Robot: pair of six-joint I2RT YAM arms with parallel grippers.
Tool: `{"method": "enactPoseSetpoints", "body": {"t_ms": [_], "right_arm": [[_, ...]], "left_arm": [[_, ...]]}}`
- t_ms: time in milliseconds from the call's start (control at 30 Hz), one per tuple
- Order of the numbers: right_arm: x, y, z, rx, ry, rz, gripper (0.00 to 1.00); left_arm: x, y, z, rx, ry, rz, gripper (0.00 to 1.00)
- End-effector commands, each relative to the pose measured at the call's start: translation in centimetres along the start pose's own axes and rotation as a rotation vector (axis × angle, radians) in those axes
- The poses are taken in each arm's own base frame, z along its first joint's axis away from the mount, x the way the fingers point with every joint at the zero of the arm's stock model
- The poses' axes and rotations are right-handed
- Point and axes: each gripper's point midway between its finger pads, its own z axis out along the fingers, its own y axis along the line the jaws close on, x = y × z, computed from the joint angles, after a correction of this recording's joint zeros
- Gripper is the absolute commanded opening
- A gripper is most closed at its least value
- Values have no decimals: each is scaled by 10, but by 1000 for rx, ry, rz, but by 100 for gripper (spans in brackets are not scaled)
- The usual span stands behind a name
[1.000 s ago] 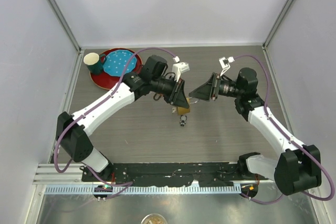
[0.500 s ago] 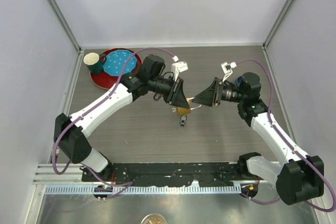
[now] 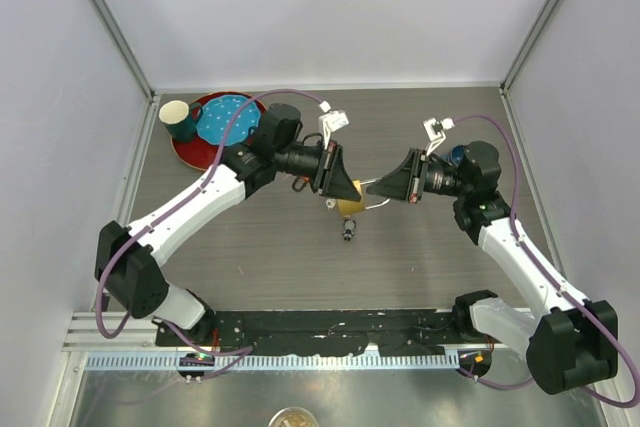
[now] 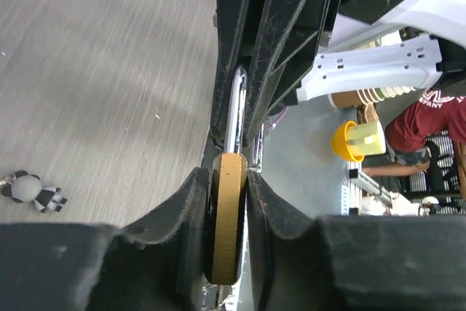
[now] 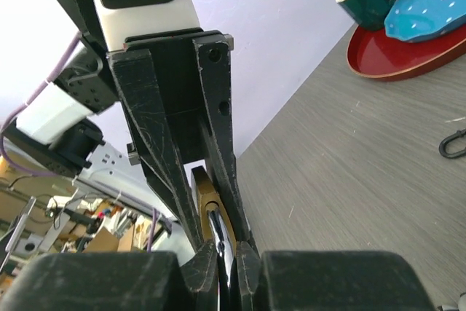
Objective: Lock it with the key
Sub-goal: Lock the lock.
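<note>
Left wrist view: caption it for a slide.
Left gripper releases the brass padlock; right gripper pinches its steel shackle.

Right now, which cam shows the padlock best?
Left wrist: the padlock sits centre frame, edge-on, between the opening left fingers. Right wrist shows only a brass sliver; top external, a small patch between both arms.

Bright even overhead light, soft faint shadows, wrist views blurred at near edges

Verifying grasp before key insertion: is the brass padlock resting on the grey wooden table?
No, the right gripper pinches the brass padlock's shackle, holding it clear above the grey wooden table.
</note>
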Motion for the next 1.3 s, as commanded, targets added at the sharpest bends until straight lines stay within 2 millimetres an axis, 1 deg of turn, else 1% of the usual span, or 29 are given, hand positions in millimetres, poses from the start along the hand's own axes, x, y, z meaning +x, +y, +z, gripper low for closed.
{"method": "enactPoseSetpoints", "body": {"t_ms": [0, 33, 67, 100, 133, 267, 300, 433, 500, 533, 633, 833, 967, 1067, 1100, 1133, 1167, 1200, 1267], "right_arm": [[-26, 22, 1, -18, -131, -60, 1], [-30, 23, 1, -19, -156, -45, 1], [-37, 32, 0, -47, -190, -81, 1], [-40, 36, -1, -56, -205, -44, 1], [-45, 39, -1, -60, -228, -45, 1], [-62, 52, -3, -84, -297, -49, 1], [-65, 55, -4, -87, -306, -46, 1], [-80, 70, -6, -115, -353, -22, 1], [-89, 74, -7, -118, -383, -9, 1], [-92, 77, -8, -121, -394, -5, 1], [-102, 80, -9, -126, -438, 29, 1], [-119, 91, -11, -168, -483, 61, 1], [-126, 96, -11, -189, -493, 63, 1], [-127, 98, -12, -213, -500, 76, 2], [-127, 97, -11, -216, -500, 81, 1], [-126, 96, -12, -217, -500, 89, 1], [-126, 96, -11, -220, -502, 90, 2], [-126, 95, -11, -220, -503, 93, 1], [-126, 95, -11, -226, -503, 100, 1]], "left_arm": [[-63, -31, -27, 49, -255, 105, 43], [-73, -30, -32, 47, -297, 130, 49], [-76, -32, -37, 50, -316, 137, 53], [-79, -30, -38, 48, -327, 134, 60], [-85, -30, -43, 46, -352, 140, 63], [-98, -34, -49, 55, -396, 171, 68], [-102, -34, -51, 49, -409, 178, 73], [-117, -35, -58, 23, -473, 257, 81], [-119, -37, -58, 30, -487, 293, 85], [-121, -41, -60, 40, -500, 318, 87], [-122, -44, -60, 57, -505, 343, 89], [-113, -29, -51, 23, -480, 334, 88], [-109, -18, -40, 8, -464, 316, 84], [-108, -14, -36, 8, -462, 306, 79], [-107, -13, -33, 12, -457, 300, 76], [-109, -14, -33, 20, -470, 313, 74], [-108, -12, -32, 25, -471, 297, 73], [-108, -12, -31, 33, -475, 296, 68], [-111, -15, -31, 56, -486, 295, 62]]}}
